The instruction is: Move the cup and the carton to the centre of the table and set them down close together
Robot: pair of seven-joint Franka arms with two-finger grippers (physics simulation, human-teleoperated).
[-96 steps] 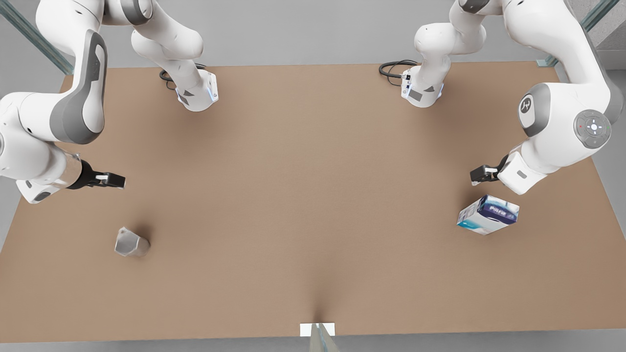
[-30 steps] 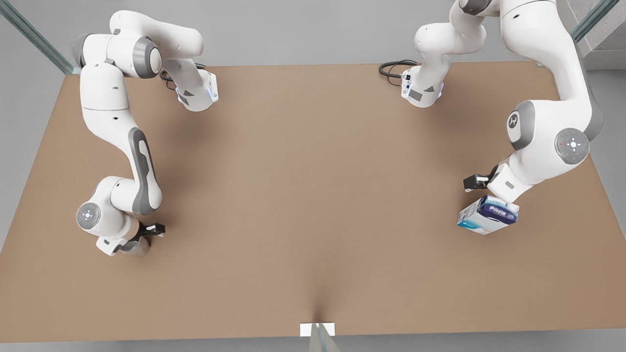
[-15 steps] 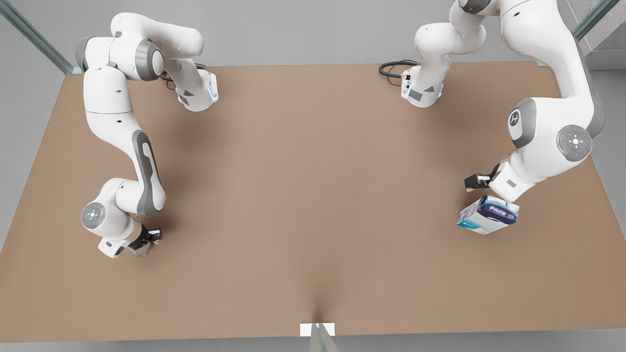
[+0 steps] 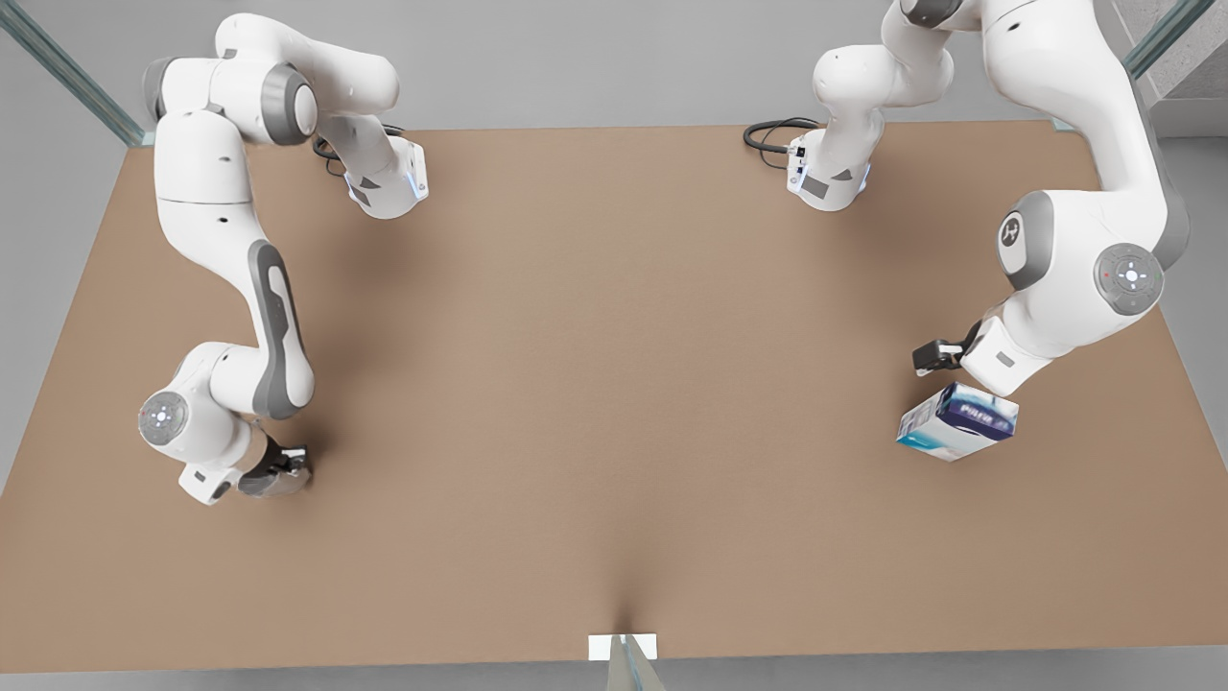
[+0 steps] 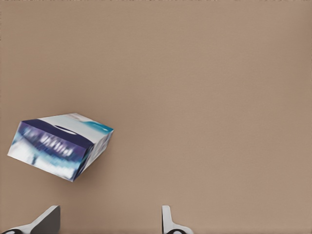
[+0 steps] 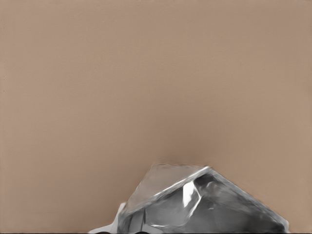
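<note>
The cup (image 4: 261, 483), a silvery faceted tumbler, lies on the table (image 4: 614, 403) at the front view's left. My right gripper (image 4: 286, 463) is down on it, shut around it. The right wrist view has the cup (image 6: 195, 204) close up, with one pale finger (image 6: 111, 225) at its side. At the front view's right, the carton (image 4: 957, 422) lies tilted, its dark blue face up. My left gripper (image 4: 935, 357) hovers open just behind it, holding nothing. From the left wrist, the carton (image 5: 61, 145) sits off to one side of the open gripper (image 5: 108, 222).
Both arm bases (image 4: 389, 187) (image 4: 827, 178) stand at the table's far edge, with a black cable (image 4: 772, 134) by the second. A small white marker (image 4: 622, 646) sits at the middle of the near edge.
My right arm swung down from above the table to the cup, and its fingers closed around it. My left gripper dropped slightly towards the carton and has held nearly still since.
</note>
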